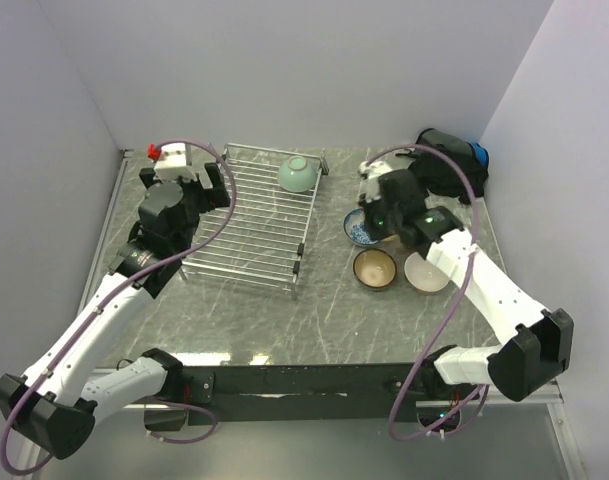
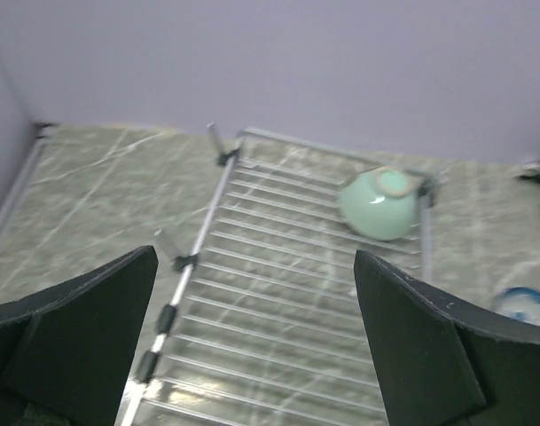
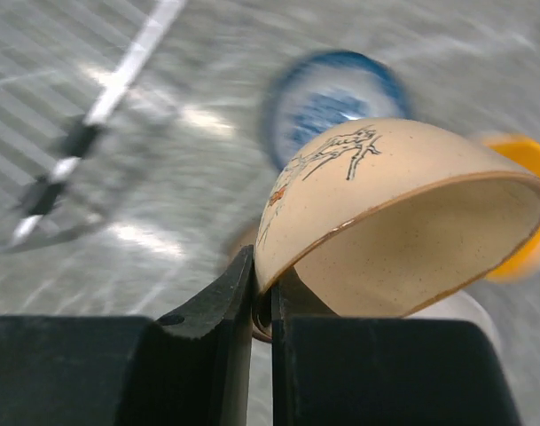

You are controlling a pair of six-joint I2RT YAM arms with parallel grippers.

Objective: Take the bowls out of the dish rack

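The silver wire dish rack (image 1: 252, 225) lies left of centre. One pale green bowl (image 1: 297, 174) sits upside down in its far right corner; it also shows in the left wrist view (image 2: 380, 206). My left gripper (image 1: 212, 182) hovers over the rack's far left part (image 2: 278, 293), open and empty (image 2: 254, 266). My right gripper (image 1: 377, 200) is right of the rack, shut (image 3: 262, 284) on the rim of a tan bowl (image 3: 385, 204) with a small drawing, held tilted above the table. The arm hides that bowl in the top view.
On the table right of the rack sit a white and blue patterned bowl (image 1: 359, 228), a dark brown bowl (image 1: 374, 268) and a pale bowl (image 1: 426, 272). A yellow-orange bowl (image 3: 527, 204) shows behind the held bowl. A black bag (image 1: 449, 165) lies at the far right.
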